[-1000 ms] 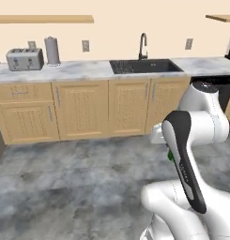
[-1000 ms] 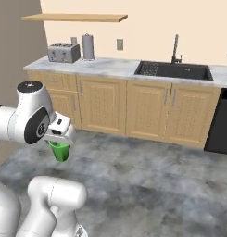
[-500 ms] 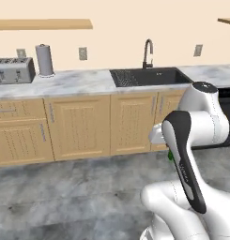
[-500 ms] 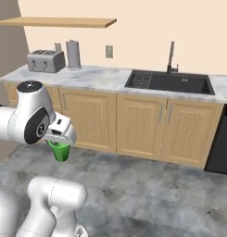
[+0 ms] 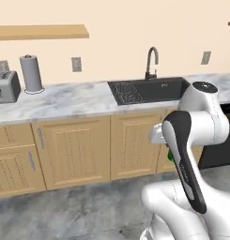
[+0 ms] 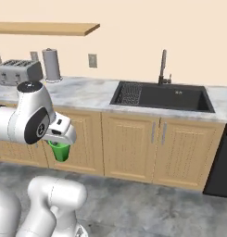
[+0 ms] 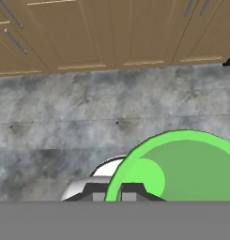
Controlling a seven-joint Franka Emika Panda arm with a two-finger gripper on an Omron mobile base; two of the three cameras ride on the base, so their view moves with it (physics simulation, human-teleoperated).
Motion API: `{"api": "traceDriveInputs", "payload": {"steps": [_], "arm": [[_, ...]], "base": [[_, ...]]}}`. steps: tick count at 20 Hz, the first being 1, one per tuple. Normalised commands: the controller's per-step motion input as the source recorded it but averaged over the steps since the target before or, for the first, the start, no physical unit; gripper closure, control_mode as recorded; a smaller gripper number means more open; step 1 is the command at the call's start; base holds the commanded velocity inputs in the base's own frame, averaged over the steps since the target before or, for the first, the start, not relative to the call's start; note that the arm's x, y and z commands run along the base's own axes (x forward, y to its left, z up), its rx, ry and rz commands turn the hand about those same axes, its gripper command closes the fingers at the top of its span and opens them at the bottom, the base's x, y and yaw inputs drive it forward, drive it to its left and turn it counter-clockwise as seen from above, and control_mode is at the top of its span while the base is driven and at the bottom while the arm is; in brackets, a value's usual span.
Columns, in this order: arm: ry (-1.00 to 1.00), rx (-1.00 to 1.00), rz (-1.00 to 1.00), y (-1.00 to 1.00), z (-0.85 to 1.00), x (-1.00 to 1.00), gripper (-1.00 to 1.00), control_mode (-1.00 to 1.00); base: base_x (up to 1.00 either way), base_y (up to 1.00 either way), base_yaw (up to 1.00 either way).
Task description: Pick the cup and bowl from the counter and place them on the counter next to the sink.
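Observation:
My gripper (image 6: 59, 147) is shut on the small green cup (image 6: 59, 152), held low in front of the cabinets, above the floor. A sliver of the cup (image 5: 170, 154) peeks out behind my arm in the left base view. In the hand view the cup's rim (image 7: 182, 168) sits right at my fingertips, with grey floor beyond it. The black sink (image 6: 163, 96) (image 5: 149, 90) with its dark faucet (image 6: 162, 67) is set into the white marble counter (image 6: 82, 92) (image 5: 74, 101) ahead. The bowl is out of view.
A toaster (image 6: 17, 71) (image 5: 3, 86) and a paper towel roll (image 6: 52, 65) (image 5: 31, 73) stand on the counter left of the sink. A black appliance front (image 6: 221, 166) lies right of the wooden cabinets (image 5: 74, 150). A wooden shelf (image 6: 45, 28) hangs above.
The whole picture has shifted as the base drove: the cabinets and sink are closer and the toaster has slid left. The arm still holds the cup in the same pose.

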Motion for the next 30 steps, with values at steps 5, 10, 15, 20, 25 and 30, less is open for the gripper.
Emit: {"api": "traceDriveInputs", "payload": {"steps": [5, 10, 15, 20, 25, 30], "arm": [[0.0, 0.0, 0.0, 0.0, 0.0, 0.0, 1.0, 1.0], [0.0, 0.0, 0.0, 0.0, 0.0, 0.0, 1.0, 1.0], [0.0, 0.0, 0.0, 0.0, 0.0, 0.0, 1.0, 1.0], [0.0, 0.0, 0.0, 0.0, 0.0, 0.0, 1.0, 1.0], [0.0, 0.0, 0.0, 0.0, 0.0, 0.0, 1.0, 1.0], [0.0, 0.0, 0.0, 0.0, 0.0, 0.0, 1.0, 1.0]], "base": [[1.0, 0.4, -0.12], [1.0, 0.7, -0.04], [1.0, 0.41, 0.01], [1.0, 0.01, 0.0], [0.15, 0.0, 0.0], [0.0, 0.0, 0.0]]}}
